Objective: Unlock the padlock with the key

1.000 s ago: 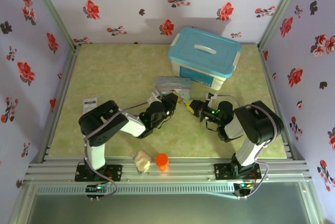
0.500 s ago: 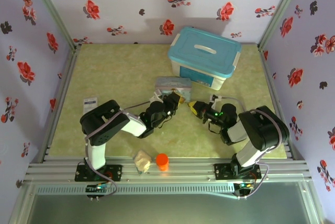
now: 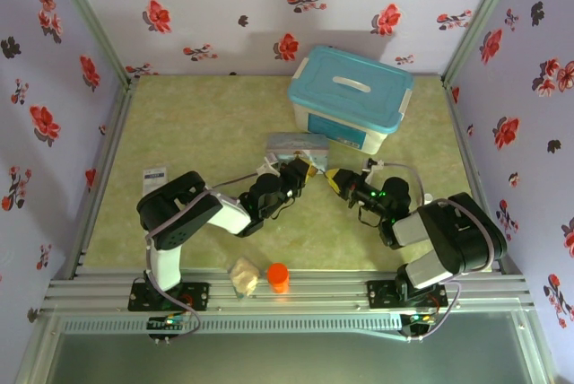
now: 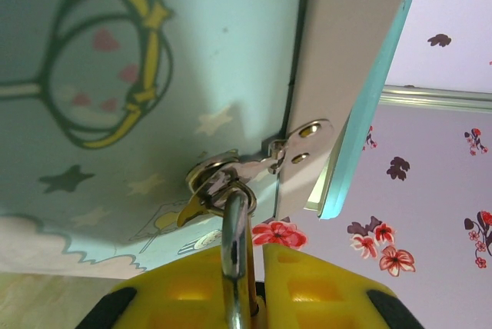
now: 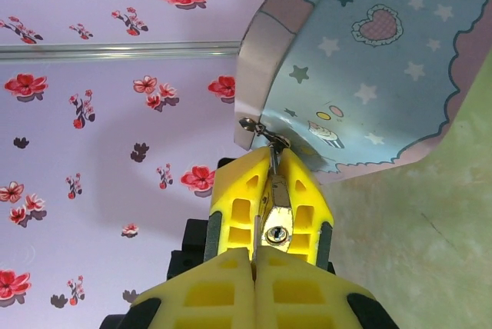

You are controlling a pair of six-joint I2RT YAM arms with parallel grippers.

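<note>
At the hasp [image 4: 296, 148] of the tin [image 4: 154, 75], my L pincer [image 4: 246, 271] grips the padlock [image 5: 278, 220], shackle [image 4: 235, 229] thru the loop. Facing its keyhole [image 5: 277, 234], my R pincer [image 5: 254, 267] has its fingers [image 5: 215, 290] pressed together; can't tell whether the key is betw. them.

No writing or numbers can be read.

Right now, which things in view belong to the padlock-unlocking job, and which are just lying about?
In the job: padlock, gripped by the left claw and hooked on the cartoon tin; what looks like the key, in the right claw.
Lying about: teal-lidded storage box, orange cylinder, beige lump, white card.
</note>
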